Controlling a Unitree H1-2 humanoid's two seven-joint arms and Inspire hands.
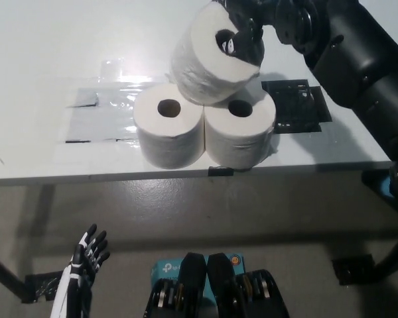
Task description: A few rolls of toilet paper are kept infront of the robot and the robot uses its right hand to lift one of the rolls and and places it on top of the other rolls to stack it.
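The black right hand [242, 30] grips a tilted roll [209, 56]; two upright rolls [169, 129] sit touching just below it; white left hand [86, 255] hangs low, fingers spread

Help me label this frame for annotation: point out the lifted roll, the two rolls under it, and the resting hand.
Lifted roll [202, 63], head view, outer paper wall.
Left base roll [169, 136], head view, side wall.
Right base roll [242, 136], head view, side wall.
Left hand [86, 255], head view, middle of hand.
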